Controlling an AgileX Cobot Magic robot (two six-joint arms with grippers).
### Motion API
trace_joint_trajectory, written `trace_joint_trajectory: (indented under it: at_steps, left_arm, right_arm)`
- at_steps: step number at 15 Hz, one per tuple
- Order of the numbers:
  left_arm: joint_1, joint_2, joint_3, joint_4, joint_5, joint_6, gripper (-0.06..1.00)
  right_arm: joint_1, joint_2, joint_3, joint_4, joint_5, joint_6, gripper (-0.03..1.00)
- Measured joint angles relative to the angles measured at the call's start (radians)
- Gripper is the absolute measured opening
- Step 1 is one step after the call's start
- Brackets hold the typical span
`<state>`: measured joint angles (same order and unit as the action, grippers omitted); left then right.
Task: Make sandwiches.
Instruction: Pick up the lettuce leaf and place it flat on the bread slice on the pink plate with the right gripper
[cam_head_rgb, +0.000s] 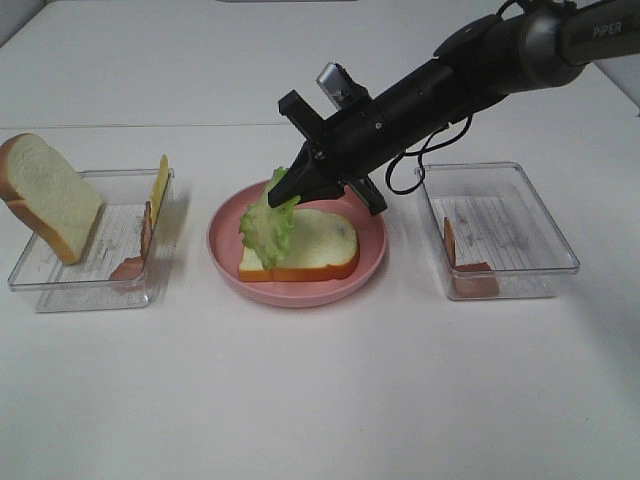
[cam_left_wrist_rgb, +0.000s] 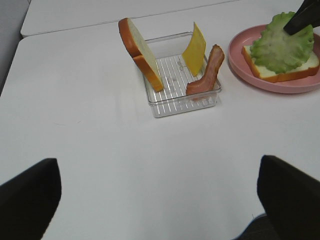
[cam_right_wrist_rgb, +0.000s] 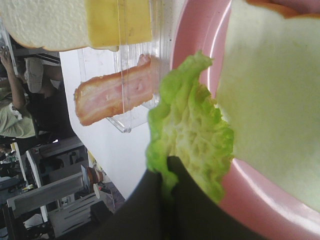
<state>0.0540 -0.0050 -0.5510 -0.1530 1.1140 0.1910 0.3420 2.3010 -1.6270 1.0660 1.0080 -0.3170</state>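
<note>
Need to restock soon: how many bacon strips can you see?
2. One bacon strip leans in the left tray beside the cheese; the other leans in the right tray. None seems hidden.

Right pincer (cam_head_rgb: 288, 188) pinched shut, angled down; left pincer (cam_left_wrist_rgb: 160, 200) seemingly spread wide.

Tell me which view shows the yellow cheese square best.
Left wrist: the flat yellow cheese square shows its broad face, leaning in the clear plastic tray. Exterior high sees the cheese nearly edge-on. Right wrist crops the cheese at the frame edge.
</note>
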Motion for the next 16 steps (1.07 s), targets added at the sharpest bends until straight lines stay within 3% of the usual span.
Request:
trace_joint_trajectory:
  at_steps: [5, 11, 16]
  left_arm:
    - [0.0, 0.0, 0.0, 0.0, 0.0, 0.0, 0.99]
    - [0.0, 0.0, 0.0, 0.0, 0.0, 0.0, 0.99]
    - [0.0, 0.0, 0.0, 0.0, 0.0, 0.0, 0.99]
  right_arm:
    - [0.0, 0.03, 0.003, 0.01, -0.019, -0.029, 0.02]
    - [0.0, 0.032, -0.118, -0.249, 0.015, 0.046, 0.02]
    - [0.0, 0.032, -0.126, -0.288, 0.04, 0.061, 0.02]
